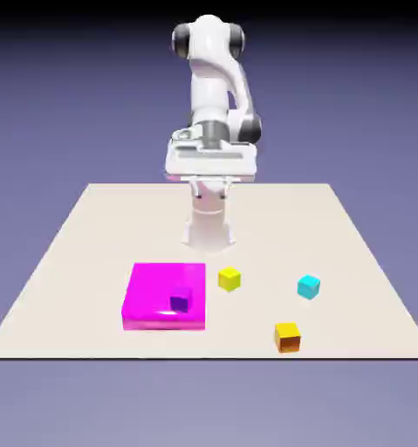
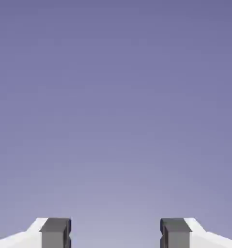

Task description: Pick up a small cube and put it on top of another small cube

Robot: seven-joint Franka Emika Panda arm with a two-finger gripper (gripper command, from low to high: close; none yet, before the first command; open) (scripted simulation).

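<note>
So basically nothing's been done yet, as far as I can tell. The gripper (image 2: pixel 116 235) is up high near the robot's base, well above the table (image 1: pixel 90 227), and the hand view shows only plain backdrop between its fingertips (image 2: pixel 55 231), which sit wide apart with nothing held. The cyan cube (image 1: pixel 309 285) sits alone on the table, around 4 o'clock from the table's middle in the exterior view, well apart from the arm. The yellow cube (image 1: pixel 229 278) is near 6 o'clock and the orange cube (image 1: pixel 287 336) down near the front edge at about 5 o'clock. There's also a flat magenta block (image 1: pixel 164 295) around 7 o'clock with a small purple cube (image 1: pixel 180 302) on it. No small cube is stacked on another, so my read is the whole job is left: reach over, grab the cyan one, lift, and set it on another cube.
</note>
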